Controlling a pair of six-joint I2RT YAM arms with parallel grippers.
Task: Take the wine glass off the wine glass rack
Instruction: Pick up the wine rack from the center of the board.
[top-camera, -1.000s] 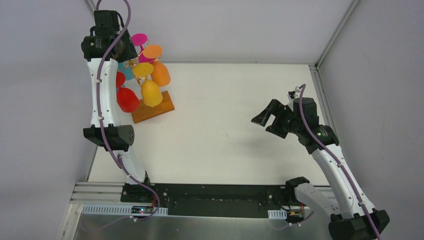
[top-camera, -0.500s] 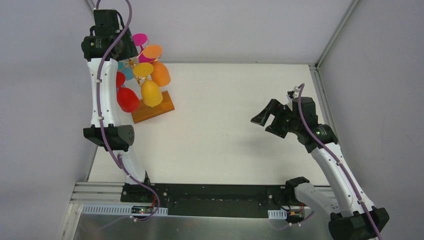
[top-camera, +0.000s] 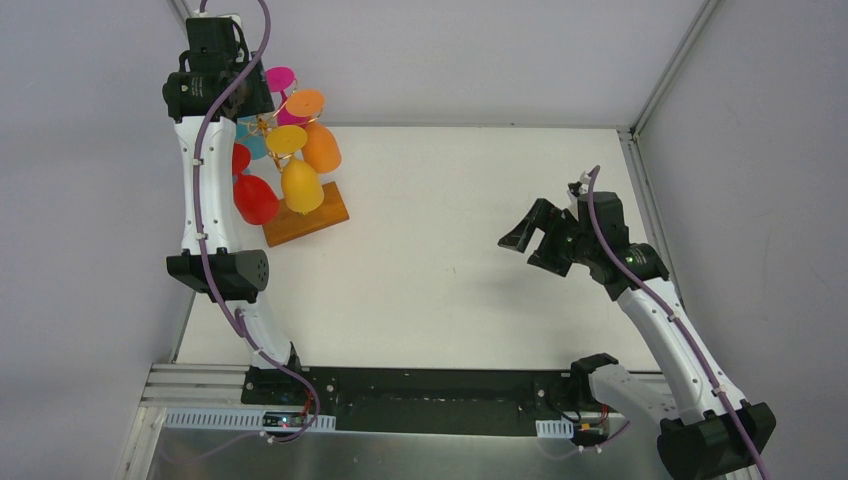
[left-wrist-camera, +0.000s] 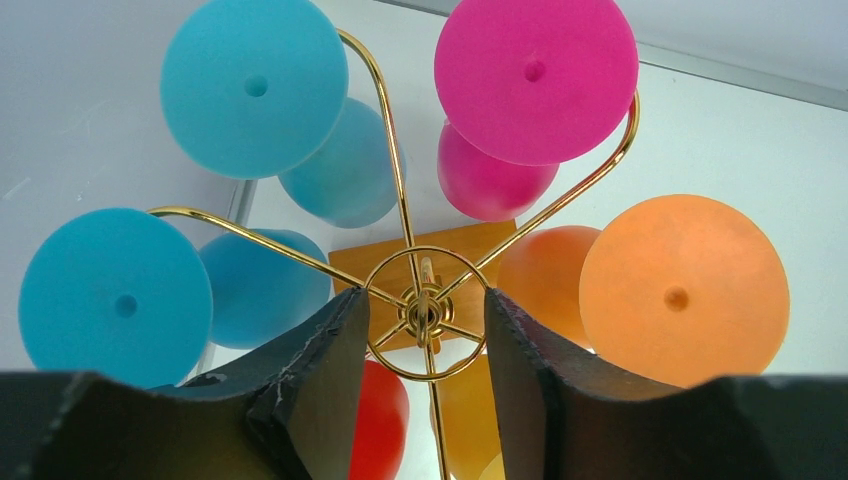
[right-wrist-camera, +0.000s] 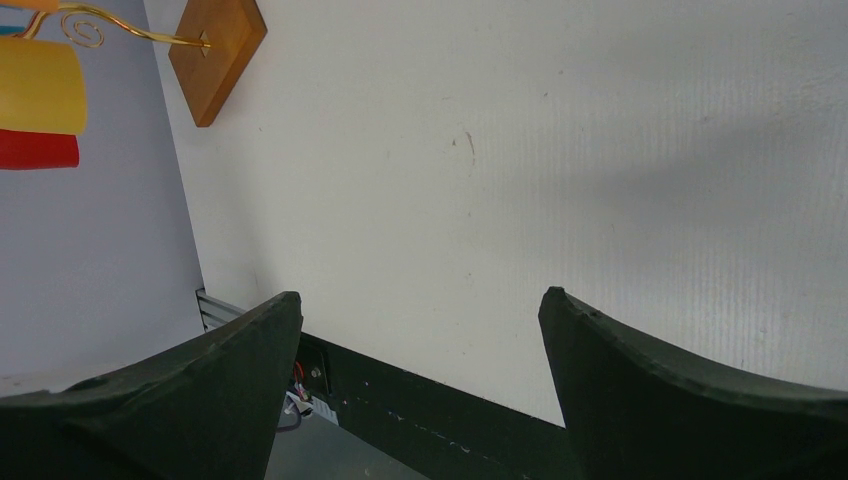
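Observation:
The wine glass rack (top-camera: 268, 127), gold wire on an orange-brown wooden base (top-camera: 308, 218), stands at the table's far left. Several coloured plastic wine glasses hang on it upside down: pink (top-camera: 280, 78), orange (top-camera: 320, 145), yellow (top-camera: 301, 185), red (top-camera: 254, 200) and blue. In the left wrist view I look down on the rack's top ring (left-wrist-camera: 425, 368), with blue (left-wrist-camera: 255, 85), pink (left-wrist-camera: 535, 75) and orange (left-wrist-camera: 685, 290) glass feet around it. My left gripper (left-wrist-camera: 425, 300) is open, its fingers on either side of the ring and holding nothing. My right gripper (top-camera: 530, 235) is open and empty above the table's right part.
The right wrist view shows the wooden base (right-wrist-camera: 215, 50), a yellow glass (right-wrist-camera: 40, 85) and a red glass (right-wrist-camera: 35, 150) far off at the upper left. White walls stand close behind and left of the rack. A black rail (top-camera: 430, 400) runs along the near edge.

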